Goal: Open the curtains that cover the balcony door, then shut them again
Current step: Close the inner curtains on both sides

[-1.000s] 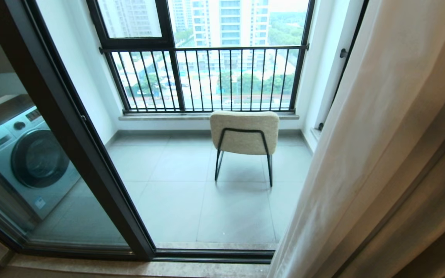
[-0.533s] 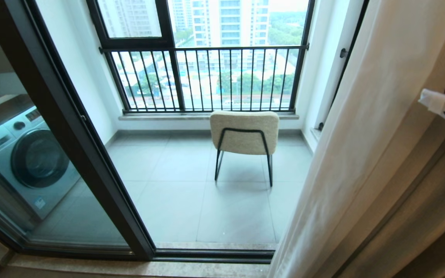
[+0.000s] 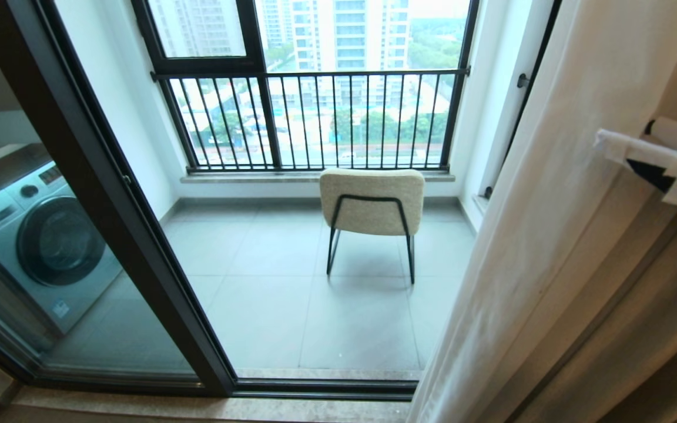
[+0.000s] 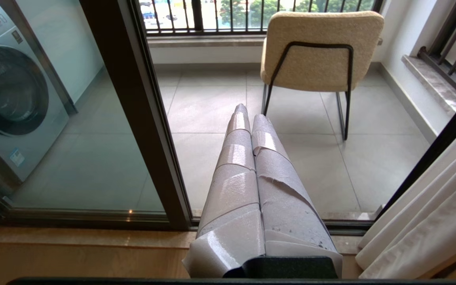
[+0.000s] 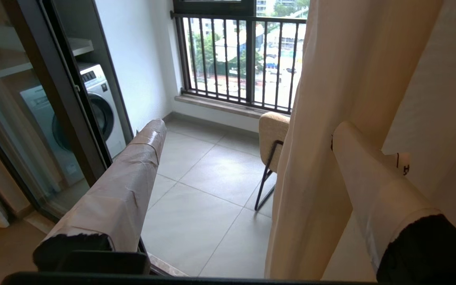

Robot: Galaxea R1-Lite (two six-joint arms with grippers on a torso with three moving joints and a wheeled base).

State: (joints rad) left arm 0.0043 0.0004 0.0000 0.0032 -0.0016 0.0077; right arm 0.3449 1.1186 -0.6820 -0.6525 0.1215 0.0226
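Curtains (image 3: 550, 247) hung gathered at the right side of the doorway, their sheer white folds running from the top of the head view down to the threshold, with a thicker beige drape (image 3: 667, 329) beside them on the right. In the right wrist view the right gripper (image 5: 247, 130) stood spread wide with nothing held: one wrapped finger lay on the open doorway side and the other (image 5: 370, 186) on the far side of the curtain's leading edge, so the sheer fabric (image 5: 323, 158) hung between the two. Whether either finger touched the cloth could not be told. From the head view that gripper showed only at the right edge, level with the upper part of the curtains.

The balcony door (image 3: 97, 194), its dark frame slanting across the left, stood uncovered, with a washing machine (image 3: 39, 235) seen through the glass. Beyond the opening, a beige chair (image 3: 372, 202) sat on the grey tiles before the black railing (image 3: 315, 117).

The left gripper (image 4: 250, 118) was clenched shut and empty, pointing about level toward the balcony, well apart from the curtains (image 4: 422, 221).
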